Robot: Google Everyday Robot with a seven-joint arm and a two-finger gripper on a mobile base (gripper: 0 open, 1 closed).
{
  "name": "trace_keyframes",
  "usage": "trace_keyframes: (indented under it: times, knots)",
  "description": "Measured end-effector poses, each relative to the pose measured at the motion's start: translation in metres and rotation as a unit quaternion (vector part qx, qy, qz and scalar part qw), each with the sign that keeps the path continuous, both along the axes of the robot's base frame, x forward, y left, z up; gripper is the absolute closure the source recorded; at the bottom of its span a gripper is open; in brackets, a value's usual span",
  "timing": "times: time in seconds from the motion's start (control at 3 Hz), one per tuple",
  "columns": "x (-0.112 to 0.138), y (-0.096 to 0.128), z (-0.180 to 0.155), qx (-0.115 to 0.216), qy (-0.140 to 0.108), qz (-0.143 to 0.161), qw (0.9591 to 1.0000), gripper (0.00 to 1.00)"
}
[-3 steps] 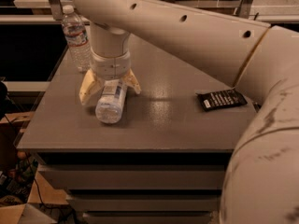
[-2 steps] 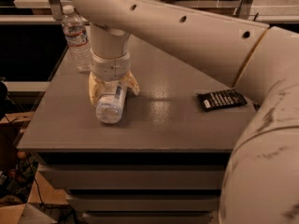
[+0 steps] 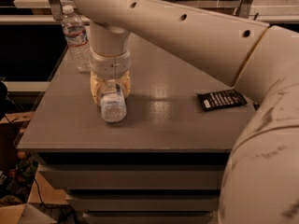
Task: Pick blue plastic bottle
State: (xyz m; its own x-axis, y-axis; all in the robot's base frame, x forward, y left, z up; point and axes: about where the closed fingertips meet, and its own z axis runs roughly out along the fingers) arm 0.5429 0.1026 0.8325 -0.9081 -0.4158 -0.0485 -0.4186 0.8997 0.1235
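Gripper [image 3: 110,87] straight down over grey table [image 3: 177,125], tan fingers [image 3: 95,87] closed across lying blue plastic bottle [image 3: 113,107], clear with a pale label, its base just in front: likely a crosswise hold to stop rolling. Right, well apart, flat black packet [image 3: 221,99]. Beyond-left, upright clear ribbed bottle [image 3: 77,43]. Narrower than the wide splay a second ago.
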Motion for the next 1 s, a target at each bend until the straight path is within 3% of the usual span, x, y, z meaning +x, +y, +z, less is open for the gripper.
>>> trace_keyframes:
  times: [0.33,1.0]
  knots:
    - [0.0,0.0,0.001,0.0,0.0,0.0,1.0,1.0]
    - [0.01,-0.013,0.063,0.0,-0.049,0.008,0.9988,1.0]
